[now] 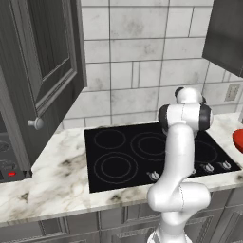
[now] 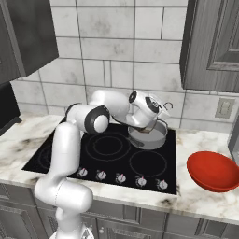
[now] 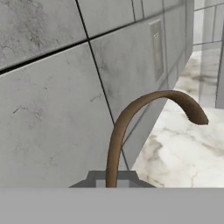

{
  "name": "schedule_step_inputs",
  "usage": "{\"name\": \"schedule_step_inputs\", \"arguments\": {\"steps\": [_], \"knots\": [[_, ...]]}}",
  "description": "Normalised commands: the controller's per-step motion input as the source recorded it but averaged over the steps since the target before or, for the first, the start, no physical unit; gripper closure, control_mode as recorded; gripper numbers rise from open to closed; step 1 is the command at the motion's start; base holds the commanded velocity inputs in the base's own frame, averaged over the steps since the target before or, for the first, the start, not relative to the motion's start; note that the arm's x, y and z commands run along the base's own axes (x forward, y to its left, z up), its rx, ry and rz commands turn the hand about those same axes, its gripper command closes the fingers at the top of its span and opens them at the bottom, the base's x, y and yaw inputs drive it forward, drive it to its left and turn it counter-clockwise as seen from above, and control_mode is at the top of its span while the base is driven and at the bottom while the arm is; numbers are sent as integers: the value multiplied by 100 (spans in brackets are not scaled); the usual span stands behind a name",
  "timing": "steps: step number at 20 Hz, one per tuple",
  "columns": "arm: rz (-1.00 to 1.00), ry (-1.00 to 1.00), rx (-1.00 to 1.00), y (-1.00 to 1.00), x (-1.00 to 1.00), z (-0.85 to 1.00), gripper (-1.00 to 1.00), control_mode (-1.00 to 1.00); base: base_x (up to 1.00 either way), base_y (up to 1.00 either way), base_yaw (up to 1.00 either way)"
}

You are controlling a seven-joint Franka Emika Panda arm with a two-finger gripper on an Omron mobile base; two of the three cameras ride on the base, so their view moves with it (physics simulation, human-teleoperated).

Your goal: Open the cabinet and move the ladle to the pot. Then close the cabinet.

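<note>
The cabinet's left door (image 1: 45, 71) stands swung open over the counter, its round knob (image 1: 35, 123) facing the room. The silver pot (image 2: 149, 136) sits on the back right burner of the black stove (image 2: 102, 154). My gripper (image 2: 156, 115) hangs just above the pot's rim, shut on the ladle (image 2: 147, 130), whose lower end dips inside the pot. In the hand view the ladle's brown curved handle (image 3: 131, 113) rises from between my gripper's (image 3: 111, 178) fingers, close to the tiled wall.
A red bowl (image 2: 212, 170) lies on the marble counter right of the stove. The black microwave (image 1: 9, 163) sits under the open door at left. A second grey cabinet (image 2: 214, 42) hangs upper right, above a wall outlet (image 2: 225, 107).
</note>
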Motion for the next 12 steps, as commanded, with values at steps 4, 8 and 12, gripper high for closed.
{"name": "schedule_step_inputs", "arguments": {"steps": [4,8,12], "knots": [[0,5,0,0,0,-7,100,-100,0,0,0],[0,7,0,6,-5,-1,-100,-100,0,0,0],[0,0,-2,35,-7,0,-100,-100,0,0,0]]}}
